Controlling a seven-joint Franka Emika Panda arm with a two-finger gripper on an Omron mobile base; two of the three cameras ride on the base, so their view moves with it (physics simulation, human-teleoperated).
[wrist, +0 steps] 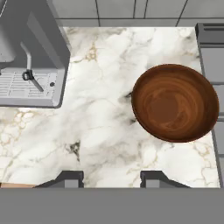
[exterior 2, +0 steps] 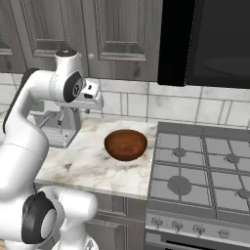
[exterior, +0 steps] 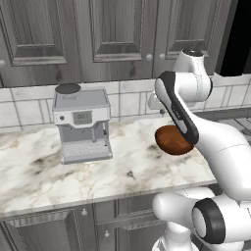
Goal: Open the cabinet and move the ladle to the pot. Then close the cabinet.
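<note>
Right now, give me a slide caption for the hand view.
Open pincer hovers over marble counter between espresso machine and wooden bowl.

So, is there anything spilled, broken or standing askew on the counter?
No. The wooden bowl sits upright and empty, the coffee machine stands straight against the wall, and the marble counter shows no spill.

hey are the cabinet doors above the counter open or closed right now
Closed. In both base views the dark grey cabinet doors sit flush side by side, silver knobs facing out, no pale interior showing.
</note>
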